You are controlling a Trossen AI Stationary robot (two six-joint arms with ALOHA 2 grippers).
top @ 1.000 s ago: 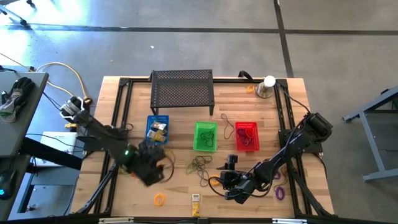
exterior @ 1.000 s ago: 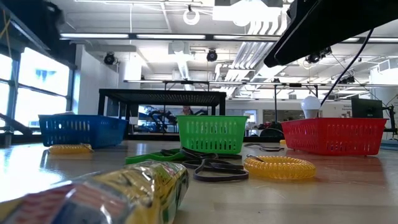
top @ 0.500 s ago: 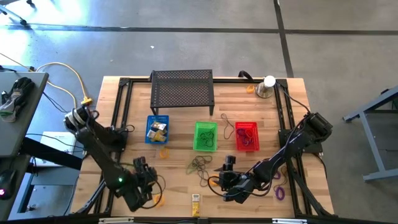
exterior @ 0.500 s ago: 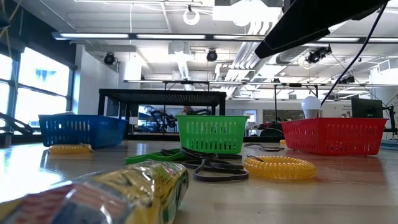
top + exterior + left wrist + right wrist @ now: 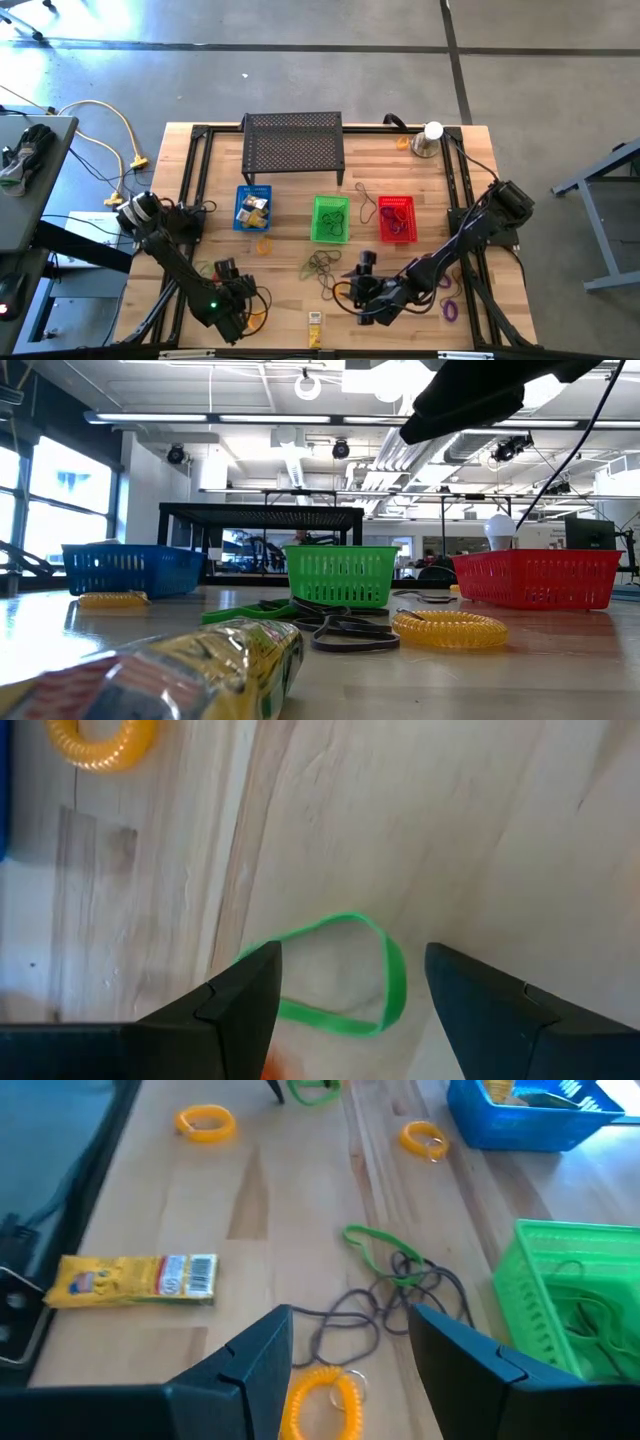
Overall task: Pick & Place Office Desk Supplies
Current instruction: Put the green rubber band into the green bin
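Observation:
My left gripper (image 5: 240, 310) is open, low over the table's near left part. Its fingers stand on either side of a thin green loop (image 5: 345, 975) that lies flat on the wood; I cannot tell whether they touch it. My right gripper (image 5: 352, 293) is open and empty near the front middle, above an orange coil loop (image 5: 320, 1405) and close to a tangle of dark and green loops (image 5: 395, 1280). A yellow packet (image 5: 135, 1278) lies flat near the front edge. Two more orange coils (image 5: 205, 1122) (image 5: 422, 1138) lie on the table's left half.
Blue (image 5: 253, 208), green (image 5: 331, 218) and red (image 5: 397, 218) baskets stand in a row mid-table, with items inside. A black mesh rack (image 5: 293, 145) stands at the back, a silver cup with a white ball (image 5: 430, 140) at the back right. Purple loops (image 5: 450, 308) lie front right.
My left gripper has gone from just in front of the blue basket toward the table's near edge and down, ending over the green loop. My right gripper has crept a little toward the table's left. The supplies on the table have stayed where they were.

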